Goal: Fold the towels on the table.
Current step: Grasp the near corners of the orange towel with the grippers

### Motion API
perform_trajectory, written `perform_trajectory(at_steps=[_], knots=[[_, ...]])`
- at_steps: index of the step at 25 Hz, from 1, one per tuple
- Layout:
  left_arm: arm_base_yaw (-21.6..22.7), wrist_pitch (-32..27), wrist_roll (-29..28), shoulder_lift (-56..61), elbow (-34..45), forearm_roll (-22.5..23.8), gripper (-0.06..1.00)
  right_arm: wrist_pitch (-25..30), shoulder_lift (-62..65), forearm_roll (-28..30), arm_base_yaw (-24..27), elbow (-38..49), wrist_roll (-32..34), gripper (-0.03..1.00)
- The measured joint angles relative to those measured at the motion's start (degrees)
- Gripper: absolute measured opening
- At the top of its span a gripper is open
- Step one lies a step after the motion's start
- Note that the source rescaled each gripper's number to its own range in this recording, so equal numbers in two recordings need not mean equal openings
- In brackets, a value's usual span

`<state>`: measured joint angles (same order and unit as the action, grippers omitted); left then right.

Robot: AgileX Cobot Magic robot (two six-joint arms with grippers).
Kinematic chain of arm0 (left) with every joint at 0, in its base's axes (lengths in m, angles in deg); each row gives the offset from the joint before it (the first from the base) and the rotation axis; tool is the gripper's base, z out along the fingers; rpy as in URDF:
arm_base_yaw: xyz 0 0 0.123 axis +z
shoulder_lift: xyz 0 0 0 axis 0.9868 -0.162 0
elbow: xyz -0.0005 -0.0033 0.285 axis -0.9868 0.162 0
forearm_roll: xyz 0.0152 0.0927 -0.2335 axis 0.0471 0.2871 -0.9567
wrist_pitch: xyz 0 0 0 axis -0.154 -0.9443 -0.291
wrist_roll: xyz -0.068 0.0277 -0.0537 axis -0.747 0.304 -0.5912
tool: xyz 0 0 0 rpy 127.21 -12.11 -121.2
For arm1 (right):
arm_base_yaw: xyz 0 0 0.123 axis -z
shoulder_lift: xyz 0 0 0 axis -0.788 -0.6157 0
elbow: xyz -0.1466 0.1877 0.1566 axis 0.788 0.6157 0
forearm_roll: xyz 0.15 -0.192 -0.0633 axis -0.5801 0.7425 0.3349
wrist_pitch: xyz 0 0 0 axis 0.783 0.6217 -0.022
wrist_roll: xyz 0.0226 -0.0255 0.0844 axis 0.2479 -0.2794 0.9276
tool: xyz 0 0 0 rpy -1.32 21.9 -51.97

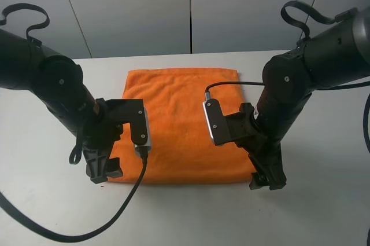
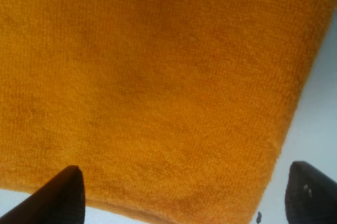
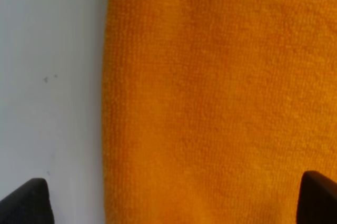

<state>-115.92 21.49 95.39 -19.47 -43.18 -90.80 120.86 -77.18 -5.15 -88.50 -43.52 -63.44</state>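
The orange towel [image 1: 179, 124] lies spread flat on the white table [image 1: 324, 199], roughly square. My left gripper [image 1: 104, 172] points down at the towel's near left corner. In the left wrist view the gripper [image 2: 184, 203] is open, its dark fingertips [image 2: 66, 195] wide apart over the towel's corner [image 2: 158, 76]. My right gripper [image 1: 267, 180] points down at the near right corner. In the right wrist view the gripper [image 3: 171, 208] is open, its fingertips [image 3: 26, 203] astride the towel's side edge [image 3: 221, 97]. Neither gripper holds anything. No label shows.
Bare white table [image 3: 52, 76] with a few tiny specks surrounds the towel. A grey panelled wall [image 1: 191, 8] stands behind the table's far edge. Black cables [image 1: 87, 231] hang from both arms over the table.
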Motion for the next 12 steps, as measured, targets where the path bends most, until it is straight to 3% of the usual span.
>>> perform_trajectory(at_steps=[12], knots=[[0.0,1.6,0.9,-3.6,0.1,0.9,0.98,0.0,-0.5,0.0,0.0,0.0,0.0,1.0]])
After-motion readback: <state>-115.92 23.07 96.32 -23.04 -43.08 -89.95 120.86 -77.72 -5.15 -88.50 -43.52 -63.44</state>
